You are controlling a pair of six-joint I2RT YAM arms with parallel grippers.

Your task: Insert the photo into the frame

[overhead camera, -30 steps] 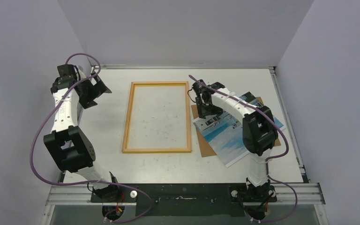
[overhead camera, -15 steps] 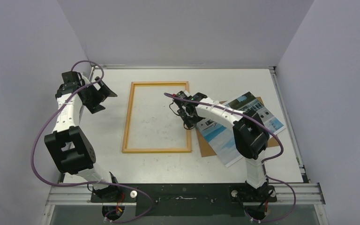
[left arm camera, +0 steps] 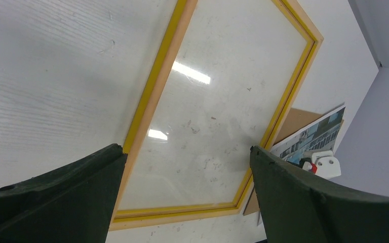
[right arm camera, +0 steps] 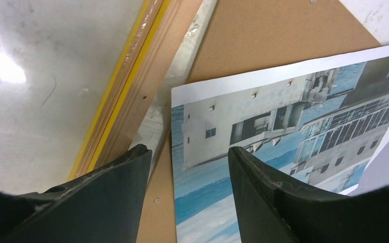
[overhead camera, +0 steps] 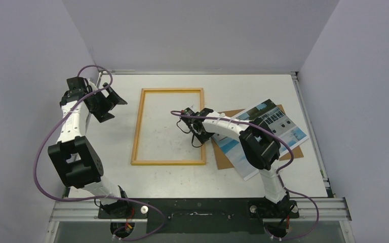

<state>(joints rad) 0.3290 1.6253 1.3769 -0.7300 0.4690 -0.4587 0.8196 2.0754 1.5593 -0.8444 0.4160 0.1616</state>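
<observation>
- Frame (overhead camera: 138, 126): flat on the table (overhead camera: 172, 174), near its centre.
- Photo (overhead camera: 283, 124): face up, askew on a brown board (overhead camera: 224, 156), just right of the frame.
- Right gripper (right arm camera: 187, 157): jaws partly apart, clamping nothing, low over the frame's right rail and the photo's corner.
- Left gripper (overhead camera: 112, 104): jaws wide apart, holding nothing, left of the frame.

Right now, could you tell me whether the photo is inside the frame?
Outside: the photo lies face up on the brown board, beside the frame, off its right edge.
</observation>
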